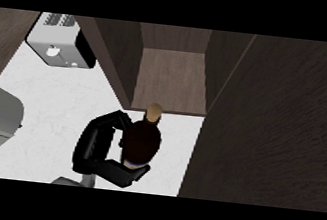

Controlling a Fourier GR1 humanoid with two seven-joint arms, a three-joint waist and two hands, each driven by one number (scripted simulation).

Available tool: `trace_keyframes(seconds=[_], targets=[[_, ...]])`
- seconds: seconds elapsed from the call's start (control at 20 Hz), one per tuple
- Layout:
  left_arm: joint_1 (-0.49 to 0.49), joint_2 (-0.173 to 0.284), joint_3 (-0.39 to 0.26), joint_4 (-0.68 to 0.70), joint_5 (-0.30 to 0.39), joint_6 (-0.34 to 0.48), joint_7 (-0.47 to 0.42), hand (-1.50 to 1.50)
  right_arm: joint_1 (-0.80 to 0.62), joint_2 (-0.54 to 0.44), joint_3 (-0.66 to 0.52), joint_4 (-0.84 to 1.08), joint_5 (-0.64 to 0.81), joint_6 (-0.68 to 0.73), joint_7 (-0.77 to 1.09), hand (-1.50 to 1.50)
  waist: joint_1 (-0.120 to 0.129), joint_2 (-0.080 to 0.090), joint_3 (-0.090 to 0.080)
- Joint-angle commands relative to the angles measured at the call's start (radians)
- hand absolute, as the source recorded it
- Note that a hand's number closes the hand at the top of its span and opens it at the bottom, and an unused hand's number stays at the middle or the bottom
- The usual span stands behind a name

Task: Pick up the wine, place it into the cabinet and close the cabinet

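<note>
From the head view, one hand (103,148) shows, coming in at lower left and so judged the left; its fingers curl round the one wine bottle (143,139), held on its side just before the one open cabinet (171,77), likely so it can slide onto the shelf. The cabinet door (276,124) stands open at the right. One toaster (58,40) sits on the counter (56,105).

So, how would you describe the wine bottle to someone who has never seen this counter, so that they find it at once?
Start from the open wooden cabinet at the back of the white counter. Just in front of its open compartment, a black hand curls round the wine bottle. It is dark-bodied with a tan top pointing toward the cabinet, unlike the silver toaster far to its left.
</note>
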Motion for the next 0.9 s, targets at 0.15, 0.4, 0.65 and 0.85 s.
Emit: trace_keyframes(seconds=[0.15,0.4,0.65,0.85], targets=[[-0.177,0.0,-0.037,0.117,-0.02,0.177,0.036,1.5,0.111,-0.028,0.027,-0.19,0.03,0.009,-0.017,-1.5,-0.01,0.002,0.0],[-0.238,0.0,0.014,0.178,-0.047,0.158,0.041,1.5,0.185,-0.064,0.051,-0.215,0.031,0.013,-0.068,-1.5,-0.013,0.001,0.001],[-0.321,0.004,0.068,0.278,-0.046,0.113,0.034,1.5,0.142,-0.074,0.007,-0.222,-0.006,0.026,-0.035,-1.5,-0.005,0.003,0.0],[-0.432,0.0,0.061,0.397,0.002,0.15,0.036,1.5,0.156,-0.074,-0.047,-0.194,-0.066,0.029,-0.078,-1.5,-0.011,0.006,0.001]])
